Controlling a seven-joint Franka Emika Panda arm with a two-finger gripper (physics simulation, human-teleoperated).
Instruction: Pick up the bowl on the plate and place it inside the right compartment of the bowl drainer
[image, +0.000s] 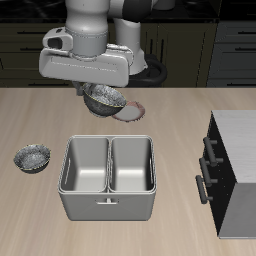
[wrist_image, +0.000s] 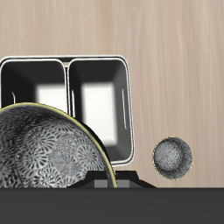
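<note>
Your table (image: 180, 105) is light wood-grain. Directly on it: the bowl drainer (image: 108, 205) near the front edge, both wells showing bare grey floors; the second speckled bowl (image: 32, 157) beside the drainer, apart from it; the plate (image: 135, 111) farther back, partly hidden by the held bowl; the dark cabinet (image: 232, 170) with handles at the drainer's other side, well apart.

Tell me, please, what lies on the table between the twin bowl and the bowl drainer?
Nothing: in the exterior view only bare wooden table separates the twin bowl from the bowl drainer. The wrist view shows the same gap.
</note>
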